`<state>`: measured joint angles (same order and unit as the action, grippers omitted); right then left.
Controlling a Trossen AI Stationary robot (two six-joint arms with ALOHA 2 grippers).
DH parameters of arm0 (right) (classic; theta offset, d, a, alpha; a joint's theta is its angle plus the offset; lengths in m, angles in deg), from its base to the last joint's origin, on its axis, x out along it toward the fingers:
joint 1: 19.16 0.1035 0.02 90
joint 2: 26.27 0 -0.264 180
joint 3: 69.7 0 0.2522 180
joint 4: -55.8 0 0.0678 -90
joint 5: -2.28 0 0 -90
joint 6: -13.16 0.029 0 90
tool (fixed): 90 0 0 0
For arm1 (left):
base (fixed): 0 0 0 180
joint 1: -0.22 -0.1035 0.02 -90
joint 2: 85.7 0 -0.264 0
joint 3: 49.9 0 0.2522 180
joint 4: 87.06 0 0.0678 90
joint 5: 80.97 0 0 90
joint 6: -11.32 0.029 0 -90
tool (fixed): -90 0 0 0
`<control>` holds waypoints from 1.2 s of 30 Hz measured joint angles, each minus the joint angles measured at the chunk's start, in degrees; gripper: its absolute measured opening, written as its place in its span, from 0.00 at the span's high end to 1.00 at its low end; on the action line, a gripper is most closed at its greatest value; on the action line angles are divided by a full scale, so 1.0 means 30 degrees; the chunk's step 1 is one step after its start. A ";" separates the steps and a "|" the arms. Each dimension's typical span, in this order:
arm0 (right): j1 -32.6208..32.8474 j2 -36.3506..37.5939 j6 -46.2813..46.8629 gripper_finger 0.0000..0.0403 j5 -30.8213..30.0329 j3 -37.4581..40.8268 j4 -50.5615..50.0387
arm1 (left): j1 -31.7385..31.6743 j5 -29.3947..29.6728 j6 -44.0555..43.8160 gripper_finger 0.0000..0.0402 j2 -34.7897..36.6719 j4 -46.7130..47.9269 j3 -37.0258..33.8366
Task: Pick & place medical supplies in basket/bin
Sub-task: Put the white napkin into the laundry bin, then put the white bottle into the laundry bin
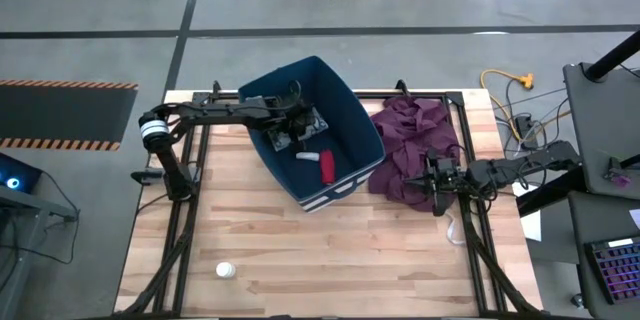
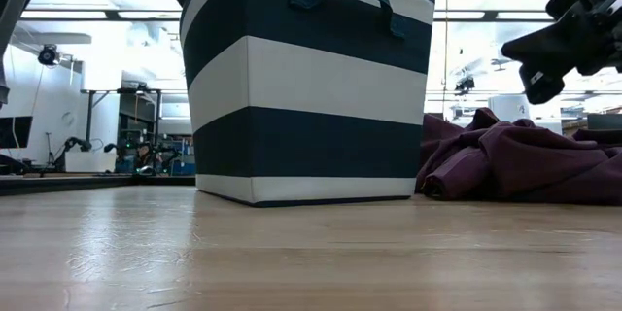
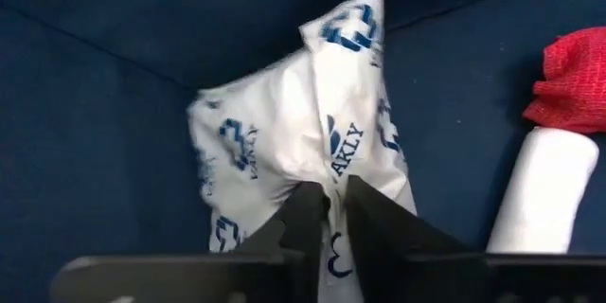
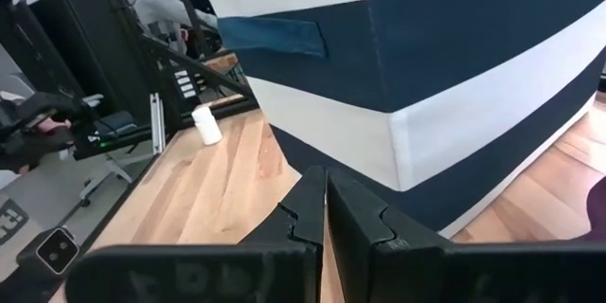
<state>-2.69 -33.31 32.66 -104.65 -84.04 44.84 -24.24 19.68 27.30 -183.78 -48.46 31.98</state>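
Note:
My left gripper [image 1: 292,126] reaches from above into the navy, white-striped bin [image 1: 352,110], shut on the white, blue-printed packet [image 3: 303,133]. On the bin's floor a white cylinder [image 3: 540,194] lies end to end with a red roll [image 3: 573,85]; both show in the high view as the cylinder [image 1: 305,156] and the roll [image 1: 327,166]. A small white round container [image 1: 226,271] stands on the table near its near-left corner, also seen as the container [image 4: 205,125]. My right gripper [image 4: 327,204] is shut and empty, hovering right of the bin by the maroon cloth [image 1: 410,145]. My left gripper pinches the packet between its two fingers near its middle. The packet is crumpled and spreads out beyond the fingertips [image 3: 308,204] over the bin's blue floor. Whether it rests on that floor I cannot tell.
The maroon cloth [image 2: 525,160] lies heaped against the bin's right side [image 2: 311,87]. Bare wooden table [image 1: 330,260] stretches along the near side. A person [image 4: 161,0] sits beyond the table's left edge. Cables and a desk stand off to the right.

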 joint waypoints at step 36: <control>0.0000 -0.0230 -0.0237 0.98 -0.0034 0.0000 0.0007 | 0.5388 -0.4172 -0.3050 0.32 0.8949 0.6098 0.4211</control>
<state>-2.69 -34.00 31.95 -104.75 -84.04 44.87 -8.07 7.16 18.16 -156.94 -30.16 44.61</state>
